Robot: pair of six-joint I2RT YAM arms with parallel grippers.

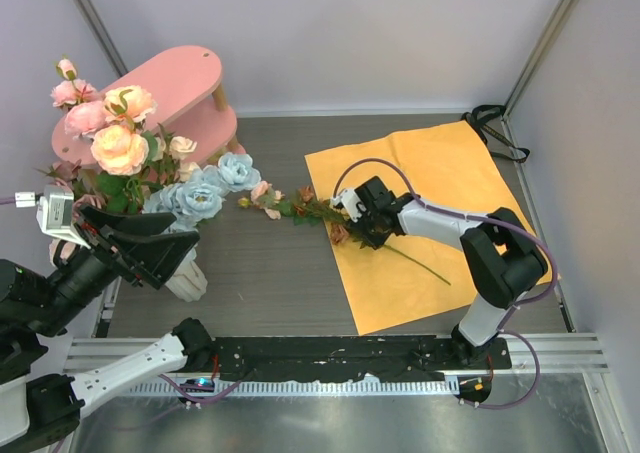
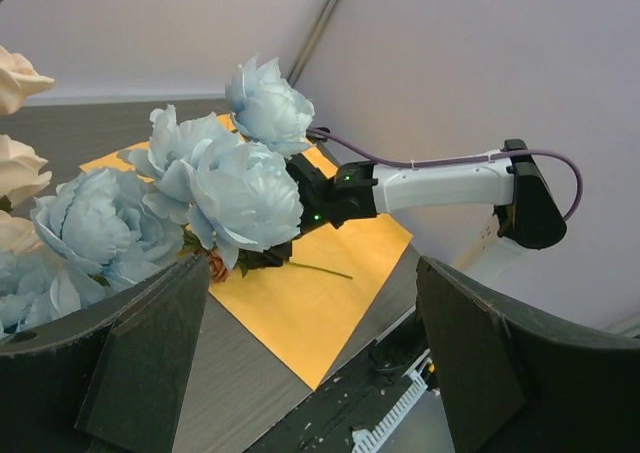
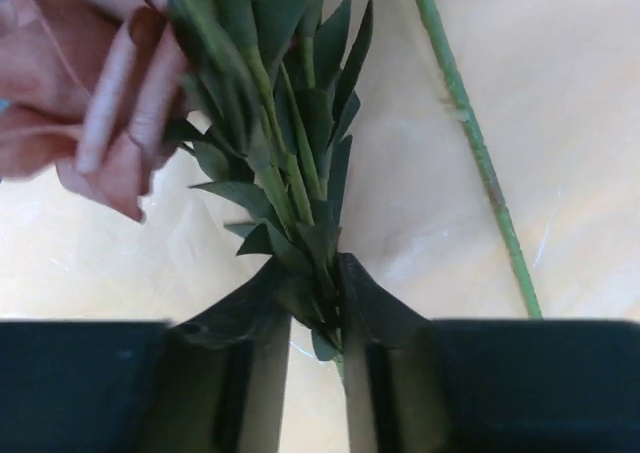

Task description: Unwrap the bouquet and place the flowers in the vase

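No readable text, labels, brands or numbers in any view. The orange sheet [image 1: 430,223] is plain and the white casing [image 2: 440,185] of the right arm looks unmarked. The pale box [image 1: 55,213] on the left wrist may carry print, too small to tell. Two green lights [image 2: 347,178] glow on the right arm's dark wrist, no characters on them

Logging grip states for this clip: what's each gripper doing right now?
Left gripper: open, holding nothing.
Right gripper: closed on a leafy flower stem.
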